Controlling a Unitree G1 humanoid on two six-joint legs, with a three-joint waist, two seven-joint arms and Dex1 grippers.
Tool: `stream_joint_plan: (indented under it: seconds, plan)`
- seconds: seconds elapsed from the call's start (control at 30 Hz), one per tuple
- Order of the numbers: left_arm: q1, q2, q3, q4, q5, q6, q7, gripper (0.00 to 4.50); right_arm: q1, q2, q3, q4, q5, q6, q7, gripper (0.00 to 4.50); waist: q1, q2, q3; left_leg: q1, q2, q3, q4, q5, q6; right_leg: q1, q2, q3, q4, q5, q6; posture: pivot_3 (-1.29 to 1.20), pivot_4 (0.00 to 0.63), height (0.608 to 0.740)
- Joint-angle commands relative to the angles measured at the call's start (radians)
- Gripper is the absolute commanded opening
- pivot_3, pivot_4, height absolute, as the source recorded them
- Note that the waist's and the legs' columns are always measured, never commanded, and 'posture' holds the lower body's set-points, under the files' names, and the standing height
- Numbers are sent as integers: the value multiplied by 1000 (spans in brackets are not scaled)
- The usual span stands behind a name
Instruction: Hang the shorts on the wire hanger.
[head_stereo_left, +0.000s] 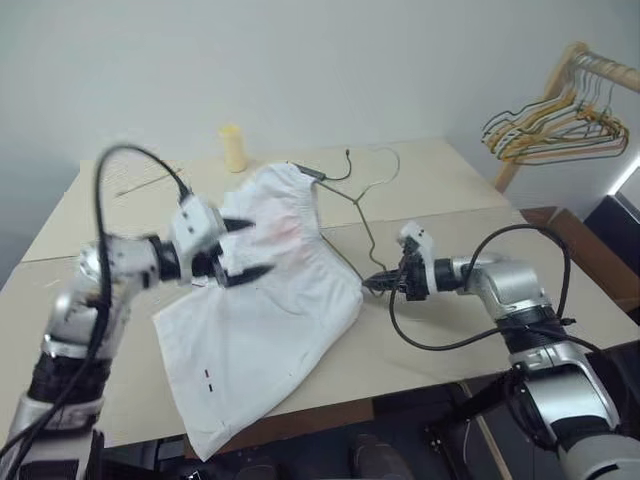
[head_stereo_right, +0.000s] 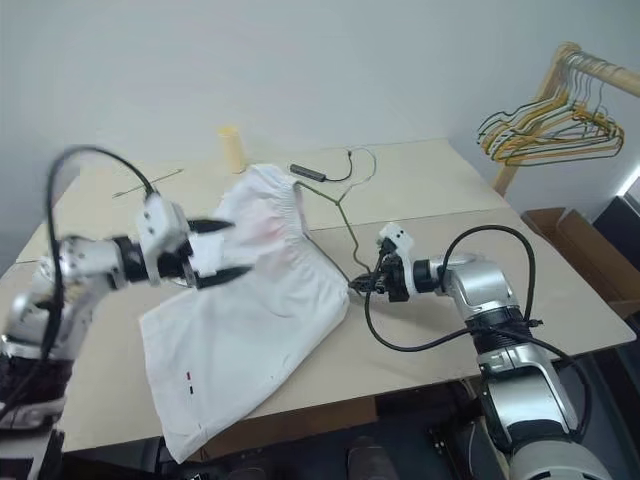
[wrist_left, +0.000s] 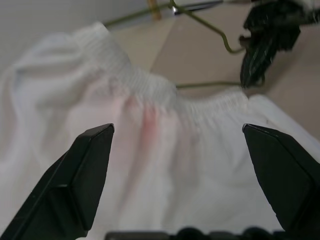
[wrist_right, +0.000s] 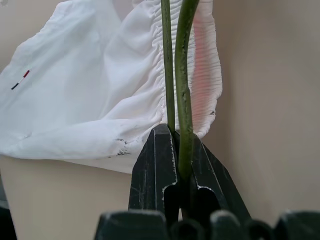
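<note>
Threading went best if you kept the table (head_stereo_left: 440, 180) under the shorts (head_stereo_left: 270, 320), which lay at six o'clock of the yellow cup (head_stereo_left: 233, 148). Your left gripper (head_stereo_left: 243, 255) hovered over the waistband, jaws wide apart, empty. Your right gripper (head_stereo_left: 378, 283) was pinched tight on the wire hanger (head_stereo_left: 365, 225).

White thin shorts (head_stereo_left: 262, 330) lie spread on the table, gathered elastic waistband at the far end raised and bunched, faint pink-red mark below it, tiny dark marks near the near-left hem; the thin olive green wire hanger (head_stereo_left: 365, 228) runs from the waistband's right side, hook far-right.
</note>
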Motion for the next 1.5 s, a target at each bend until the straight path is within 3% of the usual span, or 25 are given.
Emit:
stream_joint_plan:
  seconds: [0.03, 0.23, 0.5, 0.9, 1.07, 1.43, 1.5]
  plan:
    - [-134, 61, 33, 120, -11, -48, -84, 4490, 21, -30, 37, -125, -71, -123, -24, 0, -14, 0, 0, 0, 0, 0, 0, 0, 0, 0, 0, 0, 0, 0, 0, -149, 0, 740]
    - [-356, 122, -31, 382, 38, -121, -265, 4490, 27, -53, 175, -183, -243, -212, -73, 0, -44, 0, 0, 3, 0, 1, 0, 0, 0, 2, 1, 1, 0, -1, 1, -146, 0, 740]
    - [-387, 153, -127, 503, 82, -183, -522, 4490, -1, -4, 198, -257, -251, -103, -77, 0, -56, 0, 0, 3, 0, 1, 0, 0, 0, 2, 1, 1, 1, -1, 1, -146, 0, 740]
    - [-400, 159, -282, 608, 159, -321, -562, 4490, -43, 0, 224, -278, -290, -81, -79, 0, -54, 0, 0, 3, 0, 0, 0, 0, 0, 2, 1, 1, 1, -1, 1, -145, 0, 740]
    - [-438, 141, -337, 686, 216, -379, -562, 3281, -49, -5, 228, -296, -287, -70, -70, 0, -54, 0, 0, 2, 0, 0, 0, 0, 0, 1, 1, 1, 0, -1, 1, -149, 0, 740]
    - [-473, 100, -410, 776, 229, -426, -562, 3281, -59, -12, 241, -336, -303, -64, -70, 0, -55, 0, 0, 2, 0, 0, 0, 0, 0, 1, 1, 1, 0, -1, 2, -161, 0, 740]
    - [-476, 96, -421, 788, 223, -431, -562, 2930, -61, -13, 243, -340, -306, -63, -70, 0, -56, 0, 0, 2, 0, 0, 0, 0, 0, 1, 1, 1, 1, -1, 2, -163, 0, 740]
